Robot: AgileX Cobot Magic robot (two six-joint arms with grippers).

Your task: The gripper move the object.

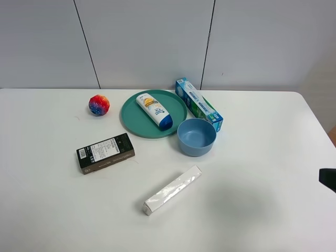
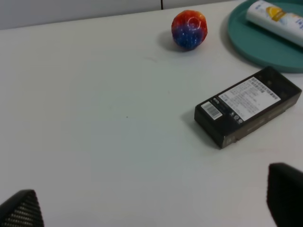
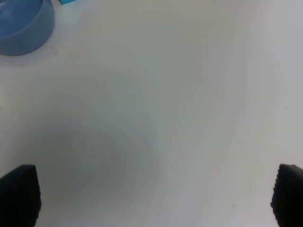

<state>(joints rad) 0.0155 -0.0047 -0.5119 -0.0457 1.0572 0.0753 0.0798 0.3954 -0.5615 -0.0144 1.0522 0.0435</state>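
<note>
The white tube-shaped bottle [image 1: 154,110] with a dark blue cap and yellow-orange label lies on its side on the teal plate [image 1: 131,121] at the table's back middle. Part of it also shows in the left wrist view [image 2: 277,16]. My left gripper [image 2: 156,208] is open and empty, over bare table in front of the black box; it is out of the exterior view. My right gripper [image 3: 156,196] is open and empty over bare table on the right; only a black part of it [image 1: 328,179] shows at the exterior view's right edge.
A blue bowl [image 1: 197,136] stands right of the plate, with a blue-green toothpaste box [image 1: 198,104] behind it. A black box [image 1: 105,153] lies front left, a multicoloured ball [image 1: 99,105] back left, and a long white-silver box [image 1: 172,190] in front.
</note>
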